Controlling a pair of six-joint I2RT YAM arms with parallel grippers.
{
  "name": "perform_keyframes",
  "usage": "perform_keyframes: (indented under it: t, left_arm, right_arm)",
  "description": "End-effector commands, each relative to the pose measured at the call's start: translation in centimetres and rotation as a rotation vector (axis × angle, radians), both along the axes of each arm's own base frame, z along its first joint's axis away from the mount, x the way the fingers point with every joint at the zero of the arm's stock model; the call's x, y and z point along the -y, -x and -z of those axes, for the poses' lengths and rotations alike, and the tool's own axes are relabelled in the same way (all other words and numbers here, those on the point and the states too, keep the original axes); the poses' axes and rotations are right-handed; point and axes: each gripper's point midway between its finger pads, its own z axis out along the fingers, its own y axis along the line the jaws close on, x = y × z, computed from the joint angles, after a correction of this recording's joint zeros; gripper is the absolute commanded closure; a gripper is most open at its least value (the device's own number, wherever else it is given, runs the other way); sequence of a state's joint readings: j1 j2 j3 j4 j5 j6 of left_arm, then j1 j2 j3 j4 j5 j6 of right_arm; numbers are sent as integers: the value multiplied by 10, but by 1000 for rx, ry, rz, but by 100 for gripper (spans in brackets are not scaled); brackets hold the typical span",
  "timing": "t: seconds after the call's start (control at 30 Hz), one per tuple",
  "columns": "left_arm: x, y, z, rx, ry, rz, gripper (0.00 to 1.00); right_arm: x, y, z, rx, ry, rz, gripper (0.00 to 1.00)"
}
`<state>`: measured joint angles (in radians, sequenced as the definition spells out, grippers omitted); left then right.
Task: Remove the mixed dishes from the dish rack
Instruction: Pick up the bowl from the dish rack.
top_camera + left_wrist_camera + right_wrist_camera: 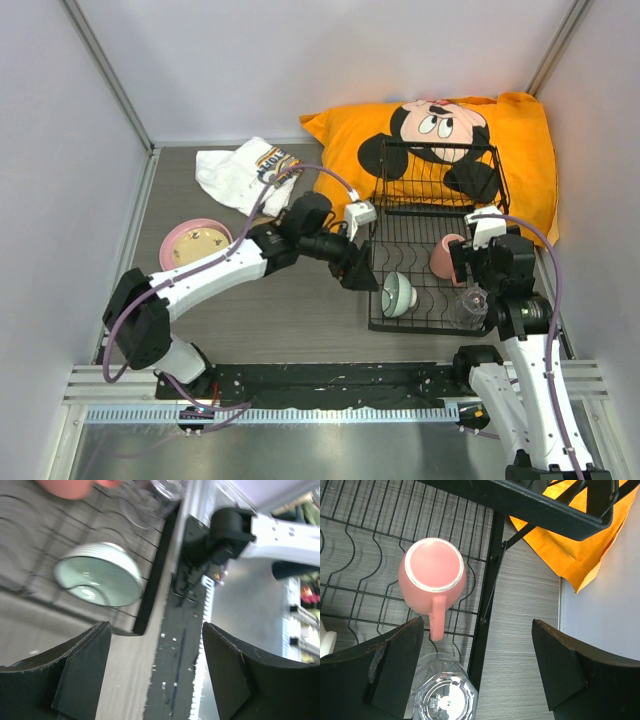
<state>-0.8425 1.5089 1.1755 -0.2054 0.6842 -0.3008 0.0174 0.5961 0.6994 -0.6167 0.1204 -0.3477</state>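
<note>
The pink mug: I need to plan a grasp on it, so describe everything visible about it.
The pink mug looks like glossy ceramic, with a pale ring around its upward face and one loop handle. It stands on the wire floor of the dish rack; mouth up or down is unclear. Its handle points toward the clear glass, seemingly not touching. Nothing grips it.

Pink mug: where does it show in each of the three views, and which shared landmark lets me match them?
Top external: the pink mug is right of centre, on the rack's right half.
Left wrist: a blurred pink sliver at the top-left edge.
Right wrist: upper left of centre, handle pointing down the picture.
Shared landmark: the dish rack, its black wires under the mug.
</note>
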Motion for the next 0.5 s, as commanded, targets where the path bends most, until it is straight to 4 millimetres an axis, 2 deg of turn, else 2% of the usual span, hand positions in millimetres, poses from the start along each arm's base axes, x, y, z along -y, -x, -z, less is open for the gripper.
perform_keyframes:
  t: [0.0, 0.2, 0.47]
  left_arm:
    - [33, 24, -13, -29, 59, 90, 22]
    - [58, 40, -4, -53, 40, 104, 22]
    - [77, 27, 20, -58, -6, 48, 27]
  right_arm:
    - [-2, -10, -24, 78, -32, 8, 7]
    - [-3, -10, -26, 84, -39, 8, 7]
    - [-3, -9, -24, 84, -35, 4, 6]
